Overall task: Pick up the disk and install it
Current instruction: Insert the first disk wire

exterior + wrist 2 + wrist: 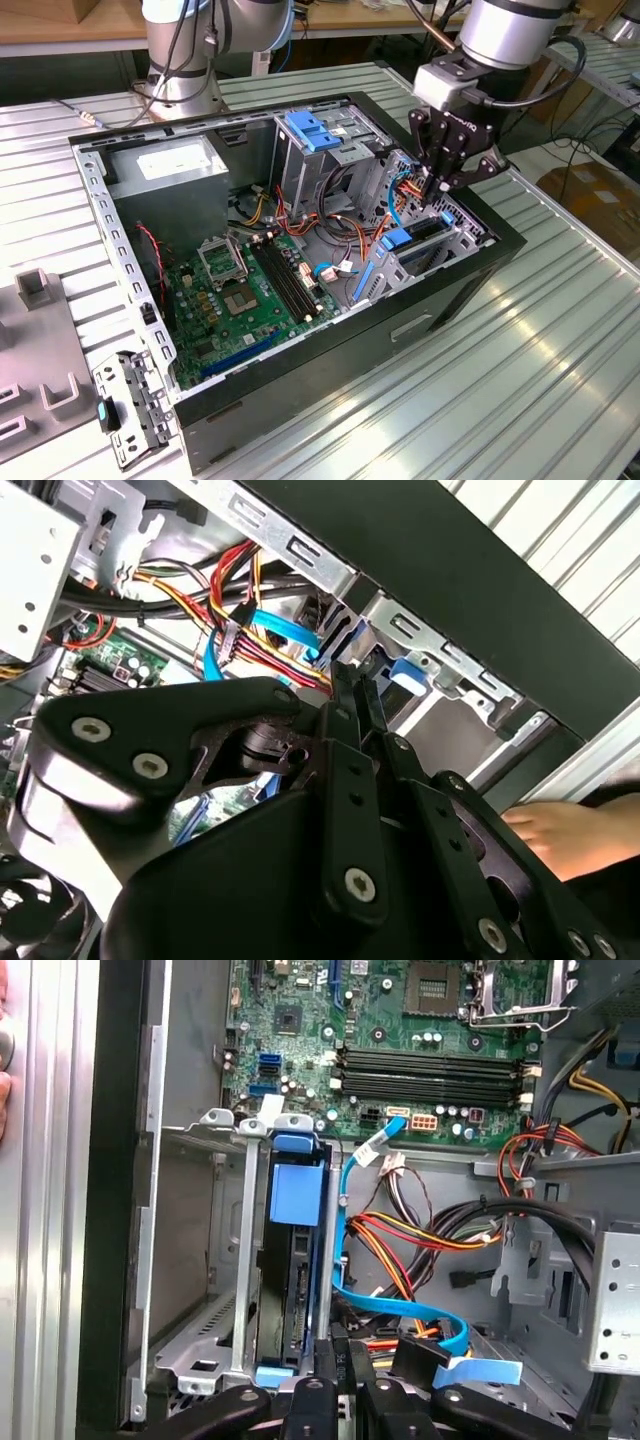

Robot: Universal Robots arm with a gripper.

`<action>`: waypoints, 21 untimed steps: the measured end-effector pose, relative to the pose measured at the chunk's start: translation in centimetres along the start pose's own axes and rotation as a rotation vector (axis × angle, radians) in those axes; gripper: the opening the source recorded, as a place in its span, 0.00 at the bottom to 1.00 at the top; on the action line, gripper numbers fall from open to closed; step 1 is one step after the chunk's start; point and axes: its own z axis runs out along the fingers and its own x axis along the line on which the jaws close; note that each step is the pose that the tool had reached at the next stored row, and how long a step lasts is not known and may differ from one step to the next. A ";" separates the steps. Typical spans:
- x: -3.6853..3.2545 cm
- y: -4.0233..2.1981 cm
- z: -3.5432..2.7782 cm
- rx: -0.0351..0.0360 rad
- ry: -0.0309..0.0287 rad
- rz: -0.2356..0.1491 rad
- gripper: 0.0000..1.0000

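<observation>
Showed a black tower computer case [420, 310] lying open on a ribbed metal counter [540, 380], with a green motherboard [250, 290] on its floor and a grey metal power-supply box [170, 175] in the far corner.

Located the disk [285, 1290], a dark-cased hard drive with blue plastic side rails, standing on edge inside the grey sheet-metal drive cage [245, 1260] at the exterior view's right end of the case, the blue tab of its rail facing the motherboard.

Recorded the black pincer [432, 188] lowered into the case over that cage, its two slim fingers [345, 695] nearly closed, most likely on something thin between them. In the first wrist view, placed the pincer [335, 1360] just beside the disk's railed edge; could not tell whether tip and rail touched.

Noted a flat light-blue data cable [345, 1210] curving past the disk and a bundle of red, yellow and black wires [420, 1235] alongside. Noted also a flat blue ribbed plastic latch [318, 130] on the upper bay and a loose grey metal bracket [130, 410] on the counter near the case's corner.

Caught a person's hand [565, 835] outside the case wall in the second wrist view.
</observation>
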 end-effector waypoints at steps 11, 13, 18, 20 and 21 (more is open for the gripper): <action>1.24 0.80 0.52 0.0047 -0.0022 0.003 0.17; 1.24 0.80 0.62 0.0048 -0.0018 0.003 0.17; 1.28 0.82 0.82 0.0041 -0.0014 0.013 0.17; 1.40 0.82 0.85 0.0035 -0.0012 0.021 0.17; 1.54 0.83 0.87 0.0031 -0.0010 0.027 0.17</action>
